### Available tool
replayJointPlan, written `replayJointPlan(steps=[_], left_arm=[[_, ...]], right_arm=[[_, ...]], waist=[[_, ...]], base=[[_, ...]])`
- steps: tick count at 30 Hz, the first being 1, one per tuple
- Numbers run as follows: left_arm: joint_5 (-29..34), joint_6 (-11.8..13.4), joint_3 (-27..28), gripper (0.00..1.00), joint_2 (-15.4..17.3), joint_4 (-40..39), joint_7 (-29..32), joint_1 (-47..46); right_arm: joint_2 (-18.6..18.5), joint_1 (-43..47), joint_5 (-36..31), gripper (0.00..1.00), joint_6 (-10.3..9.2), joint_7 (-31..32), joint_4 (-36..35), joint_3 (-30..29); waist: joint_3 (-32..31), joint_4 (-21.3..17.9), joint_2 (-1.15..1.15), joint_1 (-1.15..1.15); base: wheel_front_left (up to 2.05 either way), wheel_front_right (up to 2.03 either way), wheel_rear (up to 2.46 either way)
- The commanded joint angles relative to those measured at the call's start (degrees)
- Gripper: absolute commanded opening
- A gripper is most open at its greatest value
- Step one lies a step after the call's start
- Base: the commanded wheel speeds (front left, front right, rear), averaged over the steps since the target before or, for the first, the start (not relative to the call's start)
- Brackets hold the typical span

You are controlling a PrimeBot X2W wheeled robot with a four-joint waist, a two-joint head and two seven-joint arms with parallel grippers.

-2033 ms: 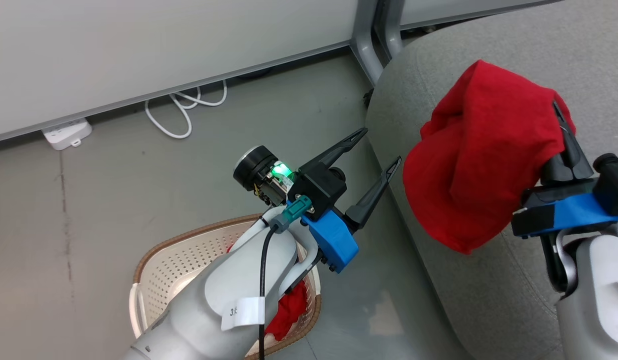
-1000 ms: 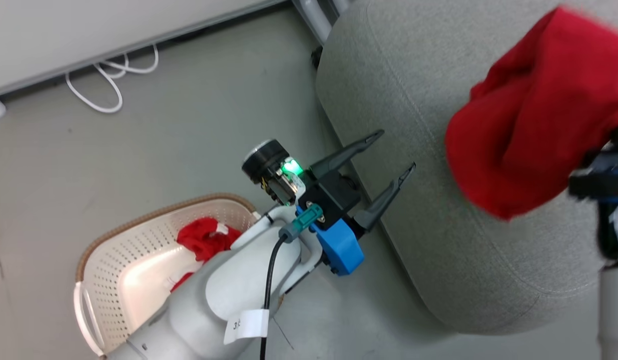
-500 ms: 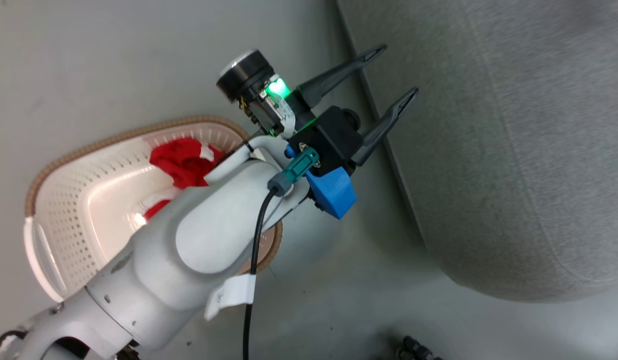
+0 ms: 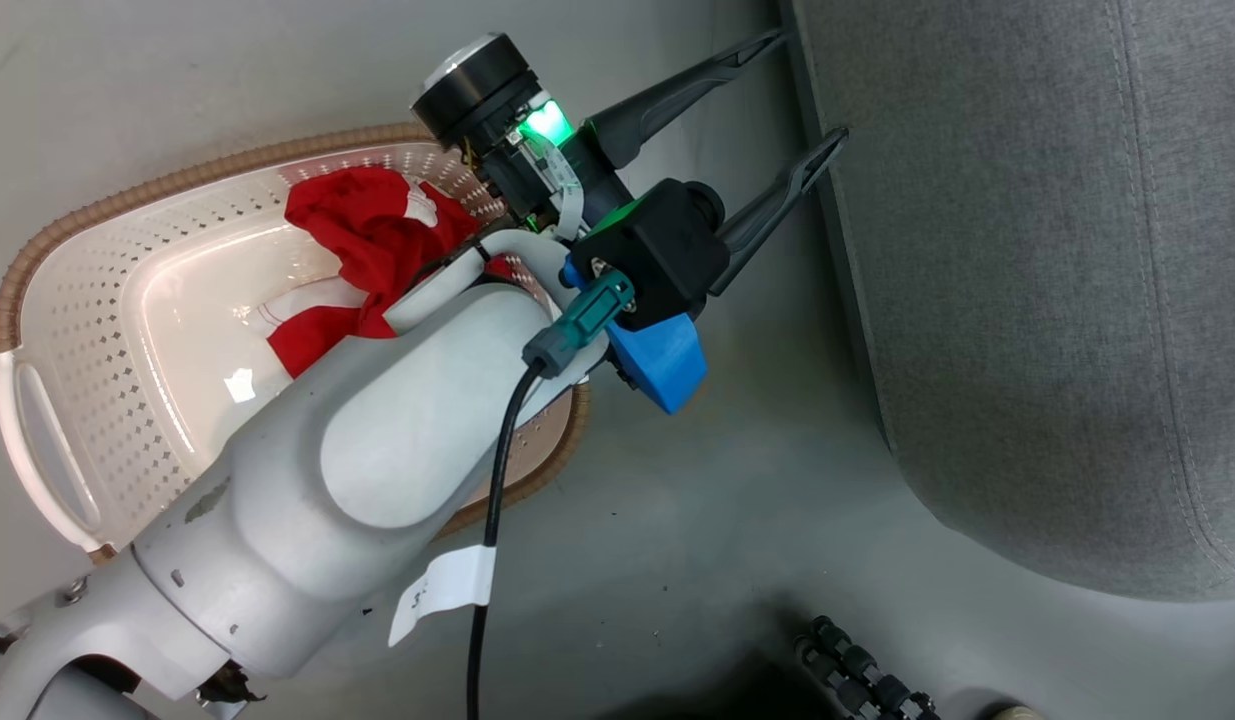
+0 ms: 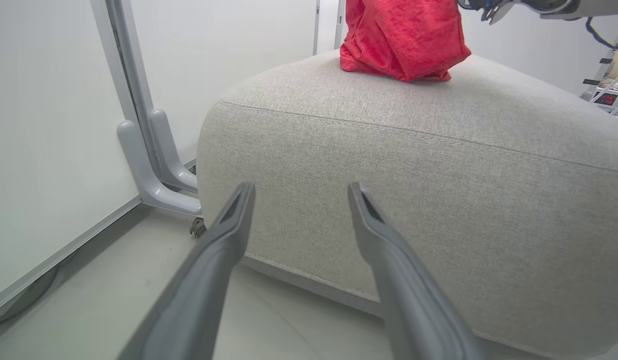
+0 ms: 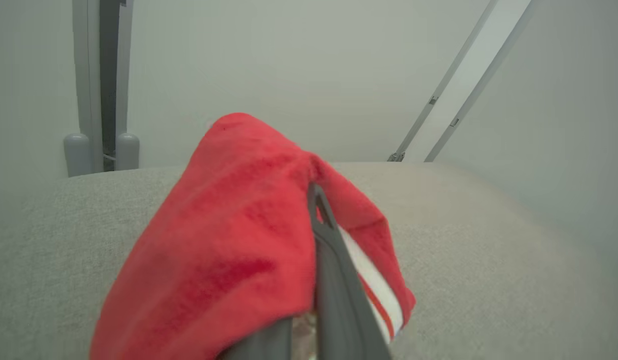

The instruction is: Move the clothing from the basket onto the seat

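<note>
In the head view the cream perforated basket (image 4: 87,400) with its brown rim stands on the floor at the left. One crumpled red garment with white trim (image 4: 362,230) lies in it, partly hidden by my left arm. My left gripper (image 4: 809,88) is open and empty above the floor, between the basket and the grey seat (image 4: 1027,300). In the left wrist view the left gripper (image 5: 301,189) faces the seat's side (image 5: 414,190). A second red garment (image 5: 404,40) hangs with its lower edge on the seat top. My right gripper (image 6: 314,192) is shut on this garment (image 6: 228,240) over the seat (image 6: 489,240).
White wall panels with grey metal feet (image 5: 153,150) stand just left of the seat. A black cable (image 4: 492,520) runs along my left forearm. A dark ribbed part (image 4: 857,670) lies on the floor near the head view's bottom edge.
The head camera has swung down, so the basket looms larger and the right gripper with its red garment has left that view. My left gripper has stayed open.
</note>
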Motion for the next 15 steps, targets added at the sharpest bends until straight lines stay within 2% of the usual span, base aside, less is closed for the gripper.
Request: replayJointPlan(steps=[1,5,9,10,11,12,13,15], left_arm=[[-0.04,0.15,0.11,1.0,0.49,-0.31,-0.11,-0.88],[-0.23,0.48,0.01,1.0,1.09,-0.61,0.06,-0.75],[-0.41,0.67,0.0,1.0,1.36,-0.7,0.0,-0.62],[-0.52,0.79,-0.02,1.0,1.44,-0.63,-0.1,-0.41],[-0.69,0.9,-0.04,1.0,1.46,-0.53,-0.21,-0.18],[-0.76,0.99,-0.08,1.0,1.41,-0.42,-0.35,0.08],[-0.86,1.09,-0.11,1.0,1.26,-0.3,-0.55,0.37],[-1.27,1.11,-0.17,1.0,0.84,0.05,-0.98,1.1]], right_arm=[[0.82,1.33,0.26,0.0,0.01,-0.18,1.82,0.27],[2.5,2.24,0.23,0.0,0.01,-0.19,5.21,0.65],[3.84,3.46,-0.31,0.0,0.01,-0.19,5.55,0.34],[4.07,3.96,-0.38,0.27,0.01,-0.19,5.4,0.34],[4.28,4.59,-0.5,0.48,0.01,-0.19,5.2,0.36],[4.48,5.23,-0.55,0.48,0.01,-0.2,4.78,0.37],[4.66,5.88,-0.5,1.0,0.01,-0.19,4.34,0.48],[5.03,7.69,-0.72,1.0,0.01,-0.19,3.23,0.64]], waist=[[0.23,0.05,0.0,-0.01],[0.33,0.09,0.0,-0.01],[-0.28,-0.09,0.0,-0.01],[-0.62,-0.2,0.0,-0.01],[-1.02,-0.32,0.0,-0.01],[-1.52,-0.43,0.0,-0.01],[-2.1,-0.54,0.0,-0.01],[-3.55,-0.78,0.0,-0.01]], base=[[0.0,0.0,0.0],[0.0,0.0,0.0],[0.0,0.0,0.0],[0.0,0.0,0.0],[0.0,0.0,0.0],[0.0,0.0,0.0],[0.0,0.0,0.0],[0.0,0.0,0.0]])
